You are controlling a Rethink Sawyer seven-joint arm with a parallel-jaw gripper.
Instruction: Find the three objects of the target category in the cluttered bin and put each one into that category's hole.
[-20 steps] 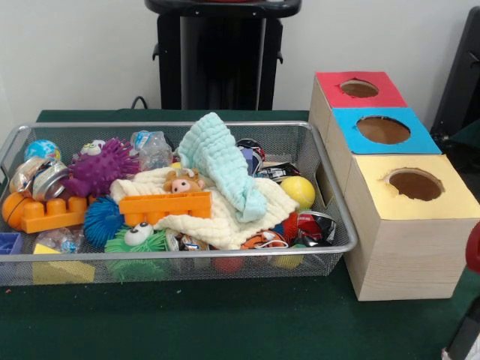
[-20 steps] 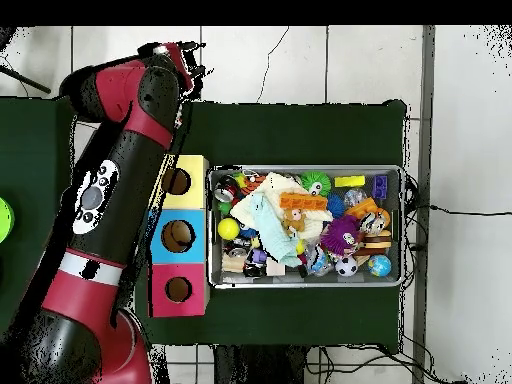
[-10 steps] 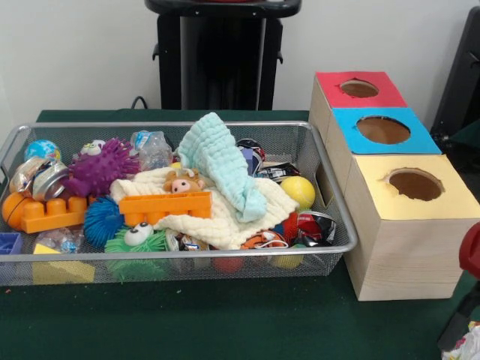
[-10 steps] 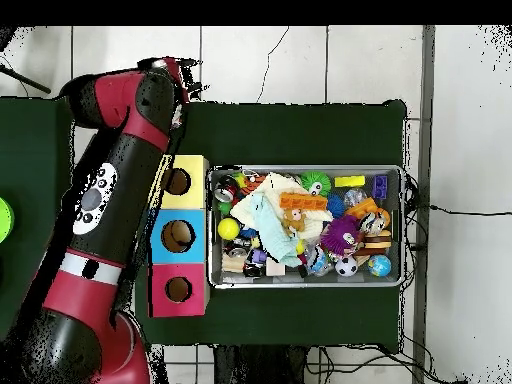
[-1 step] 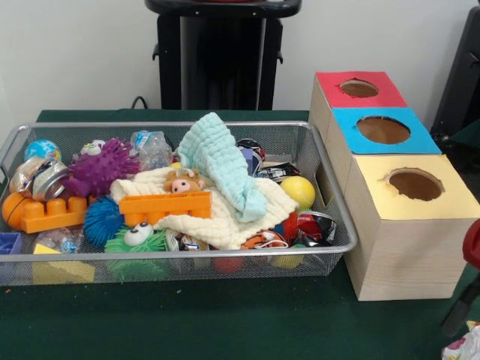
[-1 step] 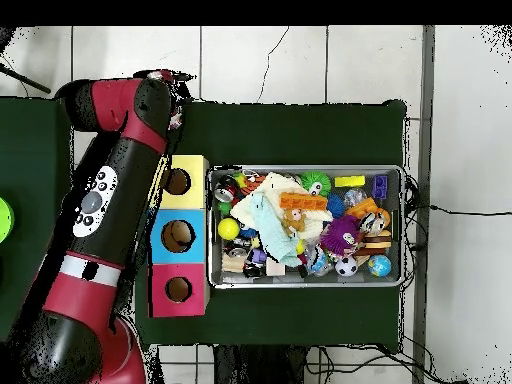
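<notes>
A wire basket (image 5: pixel 334 196) holds a heap of toys: a mint cloth (image 5: pixel 221 159) over a cream cloth (image 5: pixel 225 219), a yellow ball (image 5: pixel 298 191), an orange brick (image 5: pixel 165 208), a purple spiky ball (image 5: pixel 100 166) and a small plush animal (image 5: pixel 184 181). To its right stand three boxes with round holes, red (image 5: pixel 358 88), blue (image 5: pixel 382 130) and yellow (image 5: pixel 414 184). In the overhead view my gripper (image 6: pixel 176 92) hangs off the yellow box's (image 6: pixel 178 181) end, away from the basket (image 6: pixel 305 170). Only the arm's red edge (image 5: pixel 473 244), a dark gripper finger and a white, colourful scrap (image 5: pixel 466 348) show at the front view's lower right corner.
Further toys fill the basket: a blue spiky ball (image 5: pixel 101 221), a green spiky ball with an eye (image 5: pixel 139 238), a second orange brick (image 5: pixel 45 212), a globe ball (image 5: pixel 42 149), a yellow block (image 5: pixel 60 271). Green cloth covers the table (image 5: pixel 225 322).
In the overhead view the arm's end has drawn in towards the yellow box. At the front view's lower right, the red arm edge stayed about as high and a white, colourful scrap came into sight.
</notes>
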